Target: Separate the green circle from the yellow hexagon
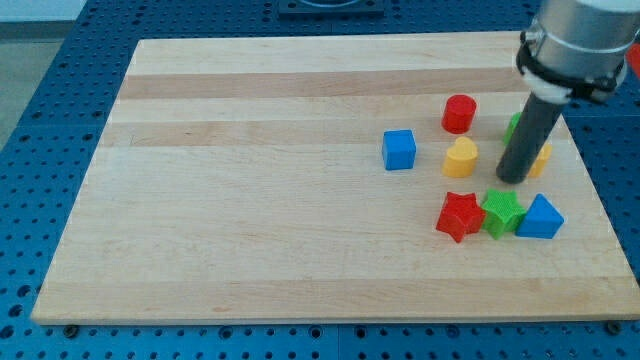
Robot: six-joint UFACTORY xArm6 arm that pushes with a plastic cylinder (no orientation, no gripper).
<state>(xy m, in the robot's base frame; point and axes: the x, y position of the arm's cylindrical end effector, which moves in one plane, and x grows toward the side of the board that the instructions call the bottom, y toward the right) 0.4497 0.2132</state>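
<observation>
The green circle (513,126) shows only as a sliver at the view's right, mostly hidden behind my dark rod. The yellow hexagon (541,160) peeks out just right of the rod, right below the green circle; the two seem to touch or nearly touch. My tip (514,180) rests on the board just left of the yellow hexagon and below the green circle.
A red cylinder (459,113), a yellow heart-like block (461,157) and a blue cube (399,149) lie left of the tip. Below it sit a red star (459,215), a green star (501,212) and a blue triangle (540,217). The wooden board (250,180) ends close at the right.
</observation>
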